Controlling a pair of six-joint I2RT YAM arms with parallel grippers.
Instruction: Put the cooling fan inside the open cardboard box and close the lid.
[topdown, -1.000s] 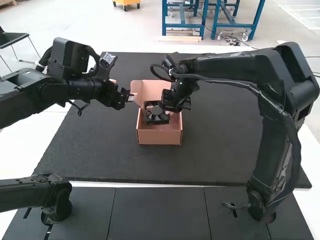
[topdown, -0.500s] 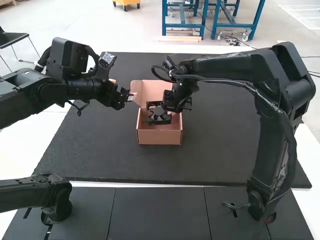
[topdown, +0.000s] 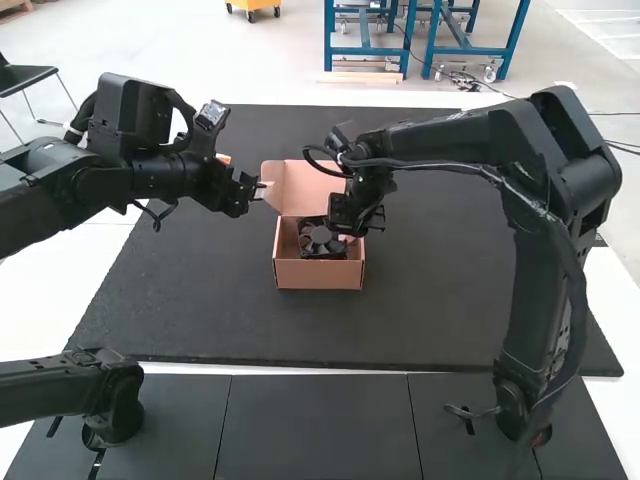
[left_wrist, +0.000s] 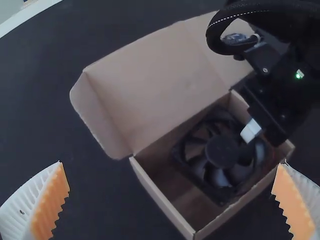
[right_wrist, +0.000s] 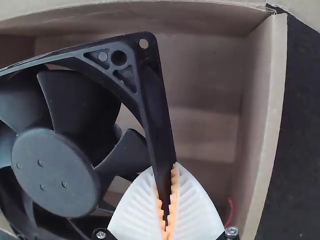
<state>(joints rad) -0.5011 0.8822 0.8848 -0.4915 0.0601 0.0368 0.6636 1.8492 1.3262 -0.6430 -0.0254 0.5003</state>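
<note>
Small brown cardboard box (topdown: 318, 268) sits near the middle of a black rubber mat (topdown: 430, 300), open side up. Its lid (topdown: 305, 185) stands up from the rear edge, with a side flap (left_wrist: 92, 117) folded out at one end.

Black square cooling fan (topdown: 318, 240) is inside the box, below the rim. It lies tilted, with the blades and round hub (right_wrist: 50, 175) facing up and out. Cannot tell whether its lower edge rests on the box floor.

Right gripper (topdown: 347, 218) reaches down into the box from the right arm, at the box's right rear corner. Its white ribbed fingers (right_wrist: 192, 205) with orange pads are clenched on one thin side of the fan's black frame, near a corner with a mounting hole (right_wrist: 144, 43). The inner cardboard wall (right_wrist: 260, 100) is just beside the gripper.

Left gripper (topdown: 252, 190) hangs above the mat at the box's left rear, close to the lid's side flap. Contact with the flap cannot be judged from the high view. Its white ribbed fingers (left_wrist: 42, 205) are spread wide with nothing between them, and the box and fan lie beyond them.

White table (topdown: 50, 300) shows around the mat.
</note>
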